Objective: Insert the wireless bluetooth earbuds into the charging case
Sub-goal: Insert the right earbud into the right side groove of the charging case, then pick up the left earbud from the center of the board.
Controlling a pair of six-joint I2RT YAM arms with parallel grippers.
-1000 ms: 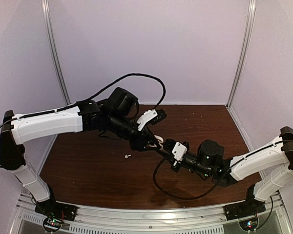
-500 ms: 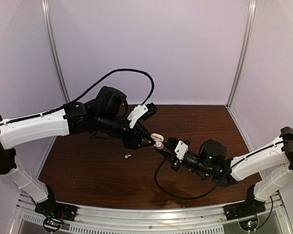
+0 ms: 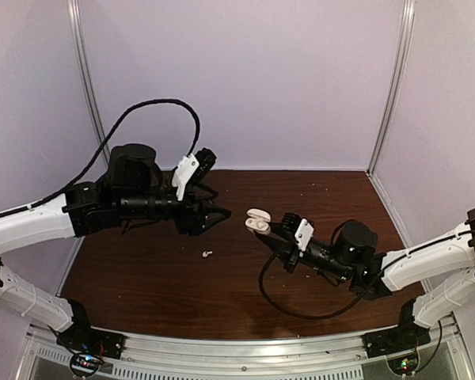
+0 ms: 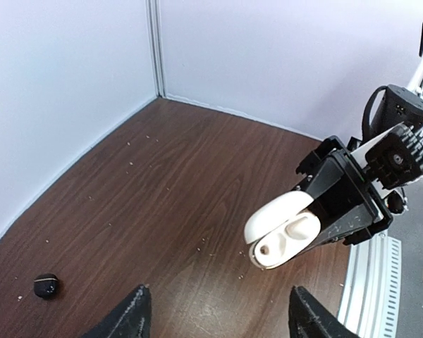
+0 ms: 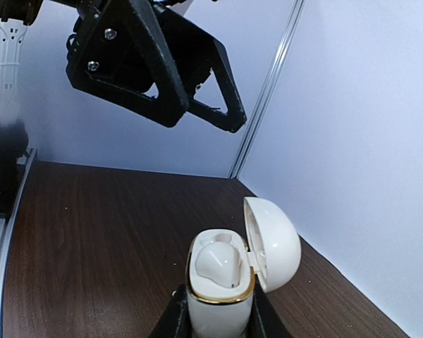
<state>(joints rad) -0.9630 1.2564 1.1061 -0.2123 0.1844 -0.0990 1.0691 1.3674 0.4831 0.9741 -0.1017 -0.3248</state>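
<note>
White plastic sits between my right fingers [image 5: 173, 318]: my right gripper [image 5: 216, 318] is closed tight on the lower body of the charging case [image 5: 222, 294], one finger on each side, holding it in the air above the table [image 5: 92, 232]. The lid [image 5: 275, 243] is swung open on its hinge. One white earbud [image 5: 215, 265] rests in its well inside the gold-edged rim, just above my right fingertips and not touching them. My left gripper [image 4: 217, 308] hangs in the air opposite, its fingers [image 4: 130, 318] spread wide with nothing between them and the opening turned toward the case. The case is near those tips but clear of them, outside the gap. From my left wrist I see the case with its open mouth tilted toward me. A small black rounded object lies alone on the dark wood, off to the outer side of the left-hand finger in that view and well apart from it. In the top view a loose white earbud [image 3: 207, 254] lies on the table toward the near edge, between my two arms, below both sets of fingers and touched by neither. Whether the case's second well is filled I cannot tell.
</note>
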